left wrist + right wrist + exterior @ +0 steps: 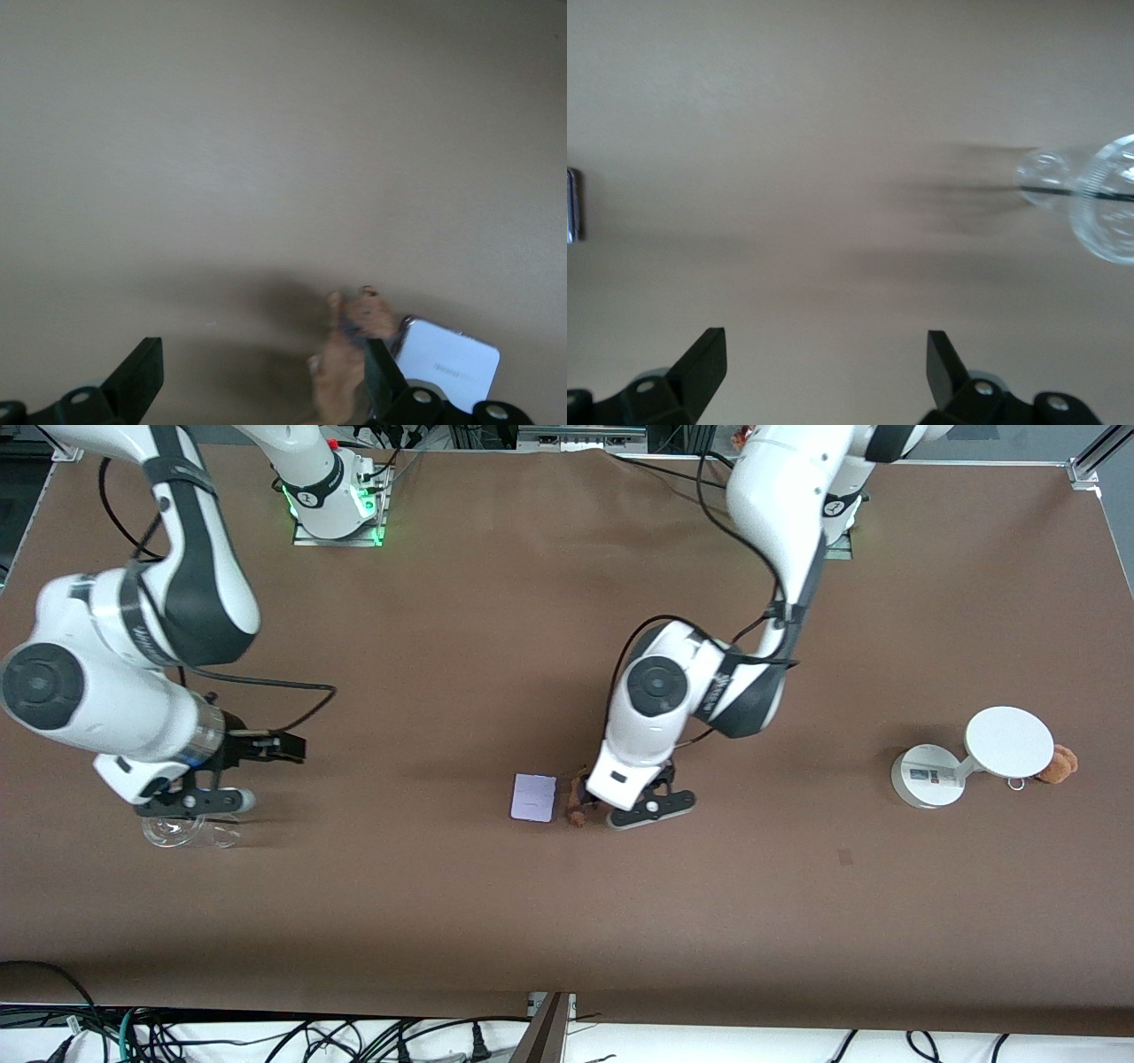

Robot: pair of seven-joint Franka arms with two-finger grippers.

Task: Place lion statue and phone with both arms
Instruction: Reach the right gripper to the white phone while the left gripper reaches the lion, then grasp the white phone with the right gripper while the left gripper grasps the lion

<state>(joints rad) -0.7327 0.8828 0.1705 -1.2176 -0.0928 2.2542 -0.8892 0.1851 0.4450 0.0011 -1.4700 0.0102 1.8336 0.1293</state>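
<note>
The lion statue [576, 801] is a tiny elongated orange-brown figurine with a darker end, lying on the desk [496, 646] near its middle, just beside the phone [534, 797], on the side toward the left arm's end. The phone is a small flat rectangle, pale lavender-white with rounded corners and a faint short mark on its face; in the left wrist view the statue [350, 350] looks soft-edged and blurred against the phone [447, 363]. The desk is a smooth matte brown sheet. The left end effector [640, 808] is bent down low from a folded elbow, just beside the statue, its black fingers [142, 372] spread wide with nothing between them. The right end effector [190, 802] hangs high at the right arm's end of the desk, over a clear glass vessel [188, 831] lying on its side; its fingers [704, 359] are also wide apart and empty. Toward the left arm's end stands a white round-based stand [970, 757] with a tan plush [1059, 763] touching it.
</note>
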